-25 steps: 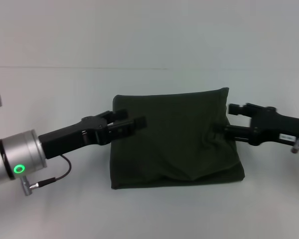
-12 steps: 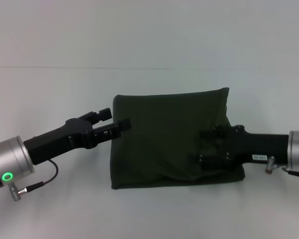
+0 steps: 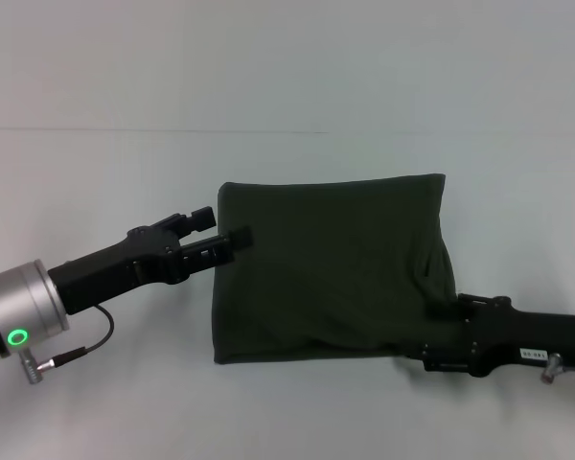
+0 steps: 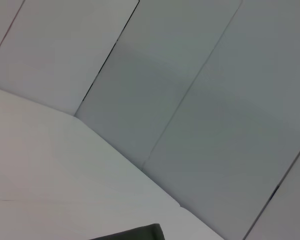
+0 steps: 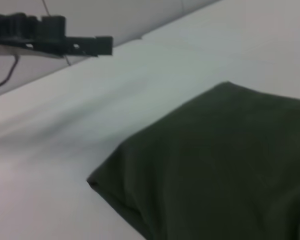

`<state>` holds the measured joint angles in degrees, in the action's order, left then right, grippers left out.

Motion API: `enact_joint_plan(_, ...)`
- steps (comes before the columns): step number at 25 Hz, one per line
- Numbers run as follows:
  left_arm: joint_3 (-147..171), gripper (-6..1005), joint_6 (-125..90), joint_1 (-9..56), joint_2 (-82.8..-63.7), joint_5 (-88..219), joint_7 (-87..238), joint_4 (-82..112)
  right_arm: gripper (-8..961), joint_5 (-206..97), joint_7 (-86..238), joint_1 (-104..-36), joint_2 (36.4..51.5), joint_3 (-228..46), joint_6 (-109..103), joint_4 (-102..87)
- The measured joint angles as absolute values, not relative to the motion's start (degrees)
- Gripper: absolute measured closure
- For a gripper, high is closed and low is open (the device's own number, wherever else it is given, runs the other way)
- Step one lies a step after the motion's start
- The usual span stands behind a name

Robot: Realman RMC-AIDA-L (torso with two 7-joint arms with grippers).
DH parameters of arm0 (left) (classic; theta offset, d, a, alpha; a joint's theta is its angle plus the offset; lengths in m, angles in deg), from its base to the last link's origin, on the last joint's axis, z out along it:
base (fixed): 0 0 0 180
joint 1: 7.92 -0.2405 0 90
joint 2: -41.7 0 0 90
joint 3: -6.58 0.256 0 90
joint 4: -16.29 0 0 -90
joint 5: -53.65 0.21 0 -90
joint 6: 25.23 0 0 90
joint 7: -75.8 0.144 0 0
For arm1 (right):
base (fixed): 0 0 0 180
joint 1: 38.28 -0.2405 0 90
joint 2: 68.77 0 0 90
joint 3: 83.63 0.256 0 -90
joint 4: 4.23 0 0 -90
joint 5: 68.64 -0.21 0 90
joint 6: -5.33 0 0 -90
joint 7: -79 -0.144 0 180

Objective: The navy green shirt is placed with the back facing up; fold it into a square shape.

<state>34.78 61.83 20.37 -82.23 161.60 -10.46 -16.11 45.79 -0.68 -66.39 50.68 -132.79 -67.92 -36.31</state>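
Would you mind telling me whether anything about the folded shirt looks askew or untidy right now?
Mostly tidy: the navy green shirt lies as a rough square. Its right edge slants outward and shows a small crease; the near-right corner sits under the right gripper.

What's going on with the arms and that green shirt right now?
Left tool open at the shirt's left edge. Right tool at its near right corner. Navy green shirt folded into a rough square, flat on the table. Nothing in the way.
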Motion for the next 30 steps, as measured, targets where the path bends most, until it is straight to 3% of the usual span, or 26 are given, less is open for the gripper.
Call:
enact_joint_plan(16, 35.1, 51, 61.7, 20.3, -82.3, 161.3, -10.4, -16.1, 95, 45.2, 0.5, -65.2, 50.0, -121.6, -72.5, -36.8)
enact_joint_plan(30, 35.1, 51, 61.8, 20.9, -82.32, 161.3, -10.4, -14.8, 96, 43.9, 4.7, -74.6, 51.31, -120.5, -60.5, -30.8)
